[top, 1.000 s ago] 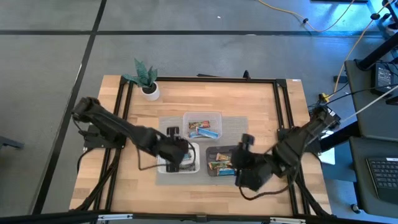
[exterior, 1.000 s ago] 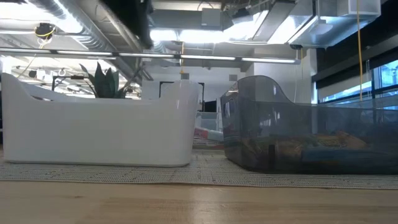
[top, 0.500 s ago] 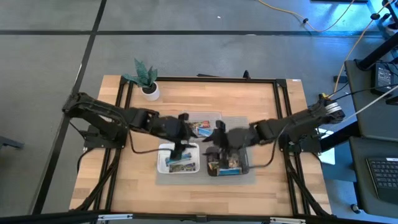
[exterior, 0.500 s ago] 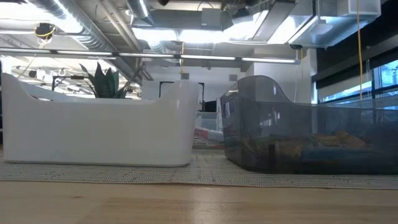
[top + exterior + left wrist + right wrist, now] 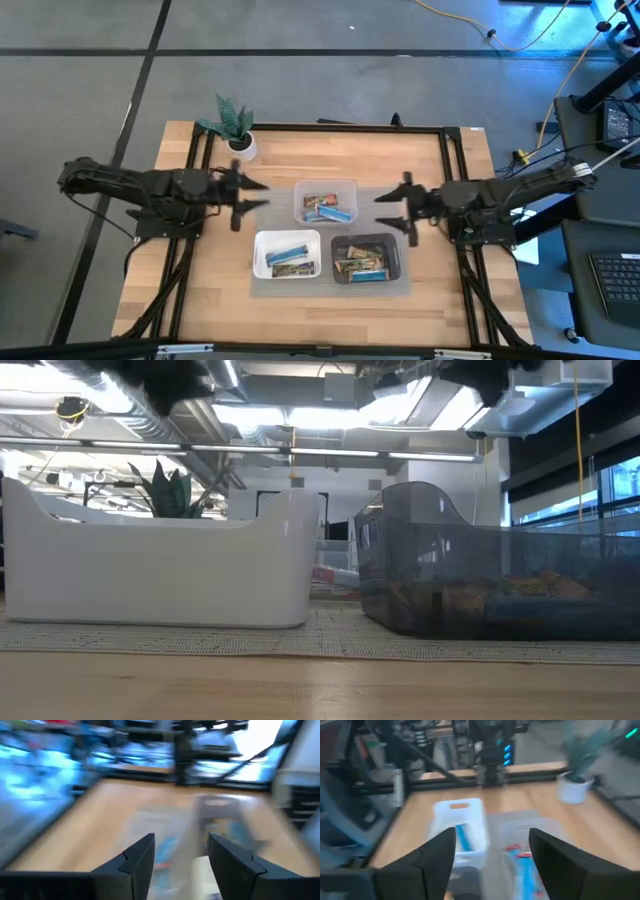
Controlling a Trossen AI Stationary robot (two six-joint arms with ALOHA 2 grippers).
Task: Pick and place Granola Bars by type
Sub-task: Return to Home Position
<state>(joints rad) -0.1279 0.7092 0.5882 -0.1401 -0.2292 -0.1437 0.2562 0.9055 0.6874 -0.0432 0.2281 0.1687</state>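
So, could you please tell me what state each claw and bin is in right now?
clear bin: holds wrapped bars
white bin: holds one blue and one dark granola bar
black bin: holds yellowish bars
left claw: open, empty, left of clear bin
right claw: open, empty, right of clear bin

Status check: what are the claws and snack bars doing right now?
Left claw, right claw: open, empty, flanking the bins. Snack bars inside bins. Nothing blocking.

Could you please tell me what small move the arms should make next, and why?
Probably draw both arms back to rest: the left tool and right tool hang open and empty, and the granola bars all appear to lie in the white bin, clear bin and black bin, none loose on the table.
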